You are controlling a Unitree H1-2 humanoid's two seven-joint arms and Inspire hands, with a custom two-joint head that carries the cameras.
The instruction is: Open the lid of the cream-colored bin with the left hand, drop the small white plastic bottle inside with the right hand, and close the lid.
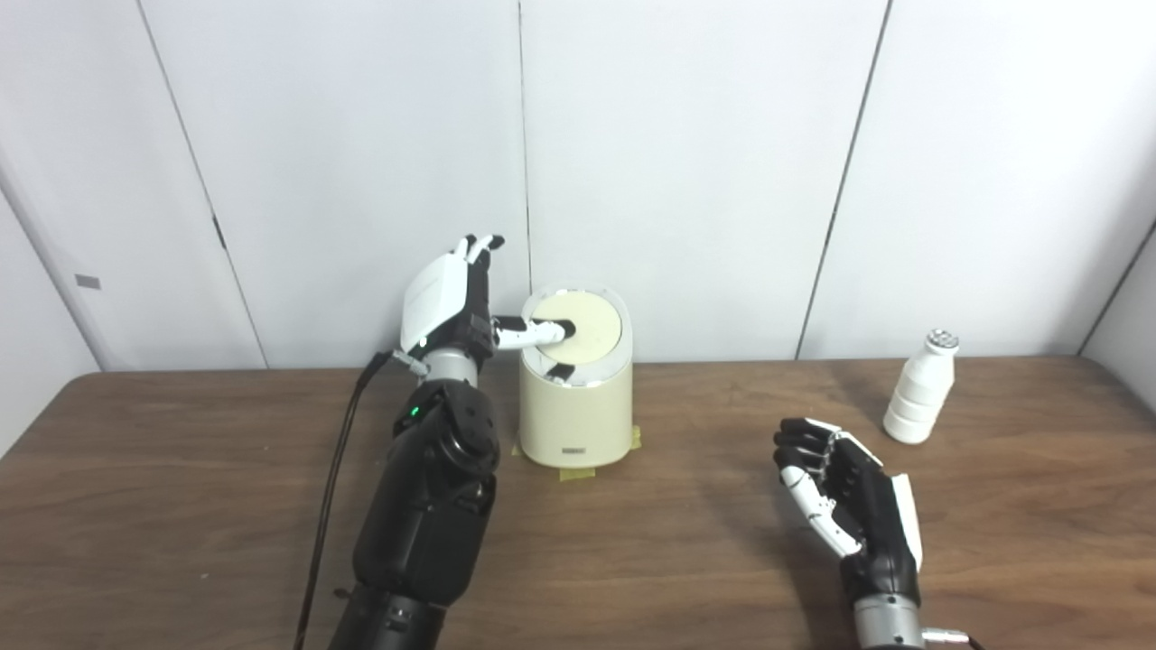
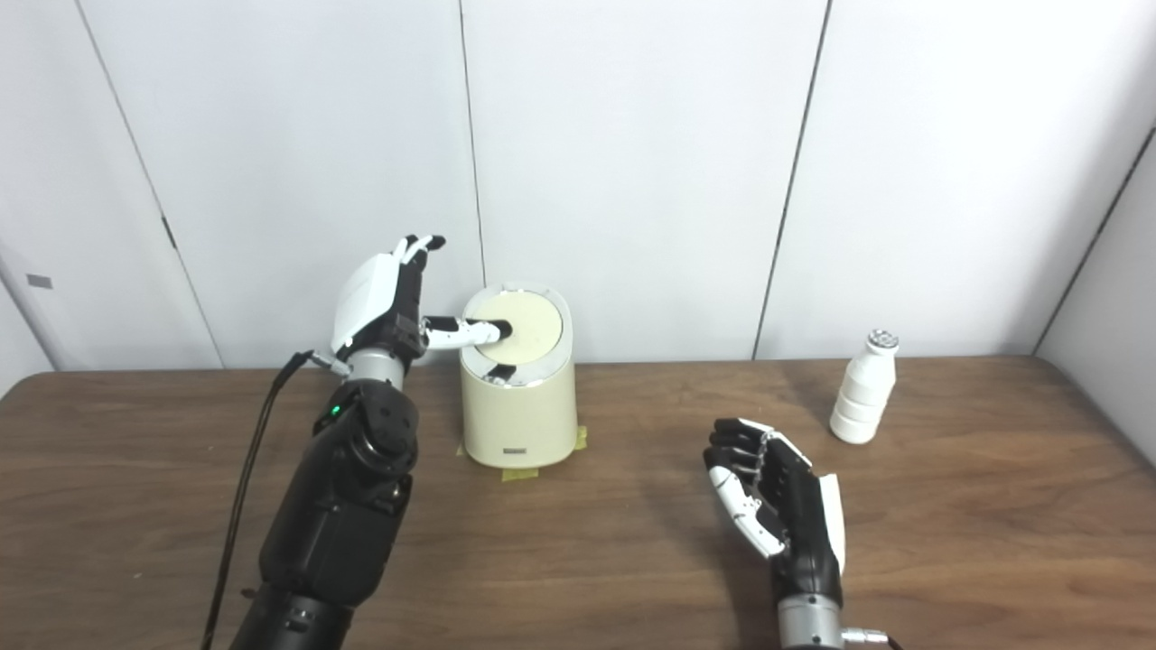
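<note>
The cream-colored bin [image 1: 575,411] stands at the back of the table, its round lid [image 1: 587,332] down. My left hand [image 1: 449,305] is raised just left of the bin, fingers up and apart, with the thumb reaching over the lid's top. It holds nothing. The small white plastic bottle [image 1: 920,387] stands upright at the back right. My right hand [image 1: 844,496] hovers low over the table in front and left of the bottle, open and empty, fingers loosely curled. The same scene shows in the right eye view, with the bin [image 2: 519,411] and the bottle [image 2: 863,388].
The brown wooden table [image 1: 632,542] runs across the view, with white wall panels close behind the bin. Yellow tape [image 1: 578,472] marks the bin's base. A black cable [image 1: 330,487] hangs along my left arm.
</note>
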